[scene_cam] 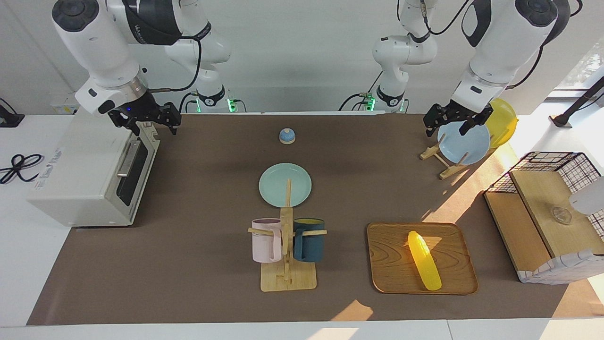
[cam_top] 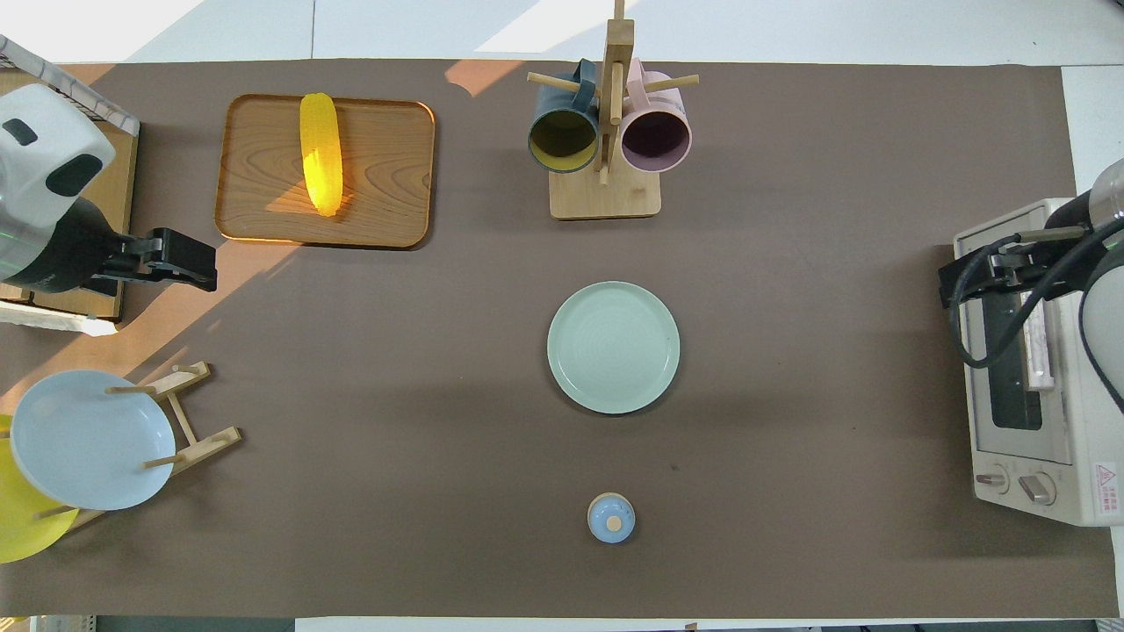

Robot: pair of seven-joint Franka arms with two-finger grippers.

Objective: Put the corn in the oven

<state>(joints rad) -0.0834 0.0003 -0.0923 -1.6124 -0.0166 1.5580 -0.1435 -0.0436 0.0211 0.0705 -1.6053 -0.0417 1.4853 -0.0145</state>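
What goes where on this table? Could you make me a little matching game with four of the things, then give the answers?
Things:
1. glossy yellow corn cob
2. pink mug
3. pale blue round plate
4. white boxy toaster oven

Places:
A. standing upright in a small wooden plate rack
B. at the right arm's end of the table, door shut
C. lying on the brown wooden tray
D. hanging on the wooden mug stand beside a dark blue mug

Pairs: 1-C, 2-D, 3-A, 4-B
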